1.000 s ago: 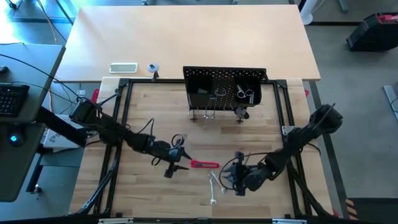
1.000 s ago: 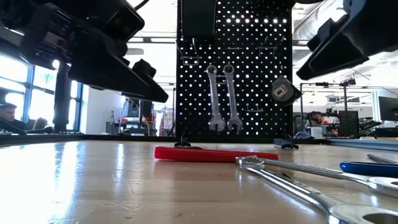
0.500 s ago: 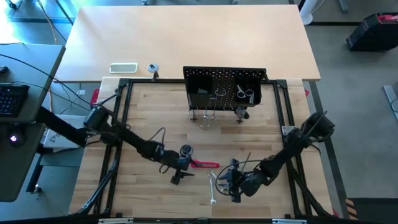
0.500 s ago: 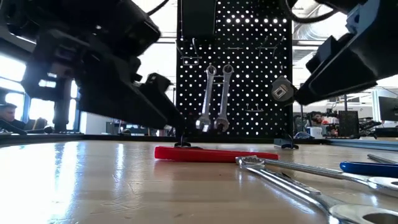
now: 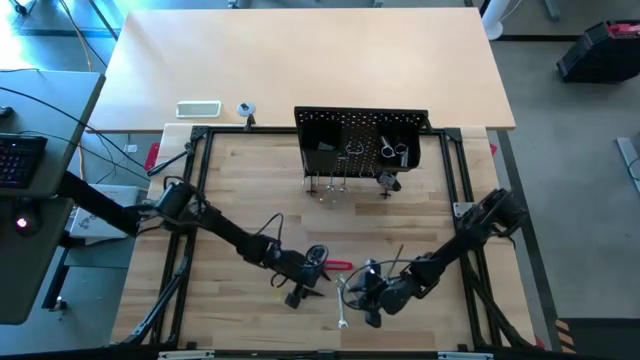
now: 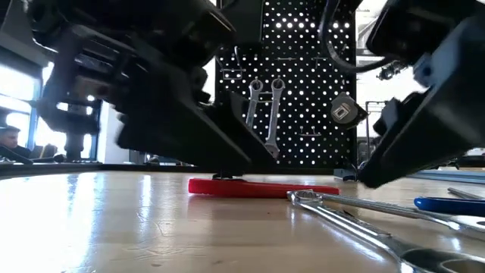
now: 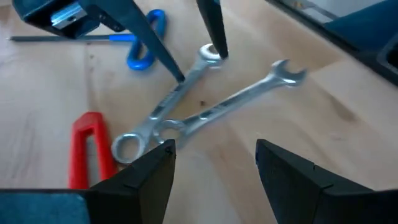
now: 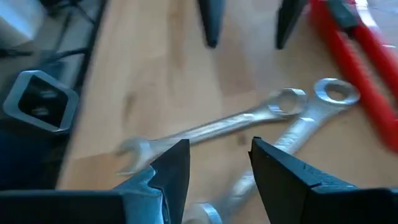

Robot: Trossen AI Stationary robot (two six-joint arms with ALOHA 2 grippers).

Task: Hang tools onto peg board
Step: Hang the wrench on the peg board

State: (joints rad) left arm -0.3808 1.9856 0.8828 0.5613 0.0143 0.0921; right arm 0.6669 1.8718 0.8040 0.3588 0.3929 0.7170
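Two crossed silver wrenches (image 7: 205,109) lie flat between left tool (image 5: 318,268) and right tool (image 5: 352,290), both spread apart, empty.

Two crossed silver wrenches (image 7: 205,112) on the tabletop, two more wrenches (image 6: 263,114) hanging on one peg board (image 5: 360,140). One red-handled tool (image 5: 337,266), one blue-ended key (image 7: 124,38), two grippers, left gripper (image 5: 318,282) and right gripper (image 5: 352,292).

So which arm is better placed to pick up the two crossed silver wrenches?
Right, probably: the open right gripper hovers directly beside the crossed silver wrenches; the open left gripper sits just beside the red-handled tool.
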